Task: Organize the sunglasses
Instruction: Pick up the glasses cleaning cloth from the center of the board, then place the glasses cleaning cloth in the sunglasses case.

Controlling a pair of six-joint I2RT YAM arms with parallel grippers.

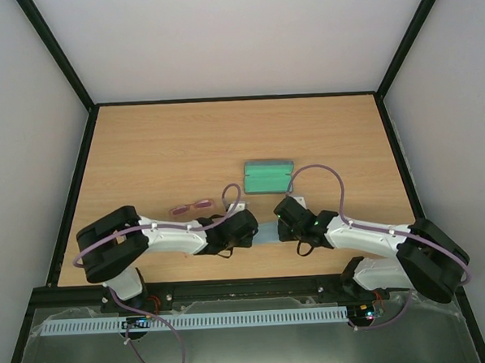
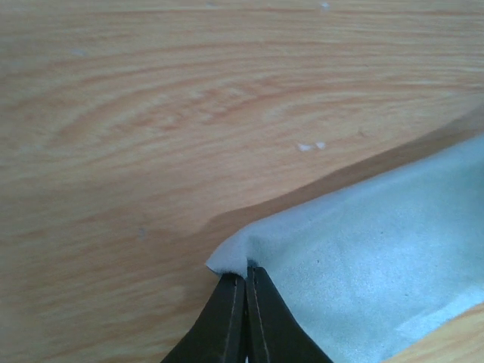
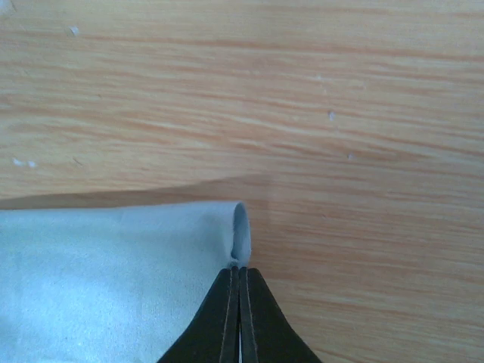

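Left hand and right hand each pinched a corner of the one cloth, jaws pressed tight on it. We saw one pair of sunglasses lying on the table just beyond the left hand, untouched. We judged them light, thin and easily bent, with slick lenses; the frame near a hinge seemed the safest hold. One case lay farther back.
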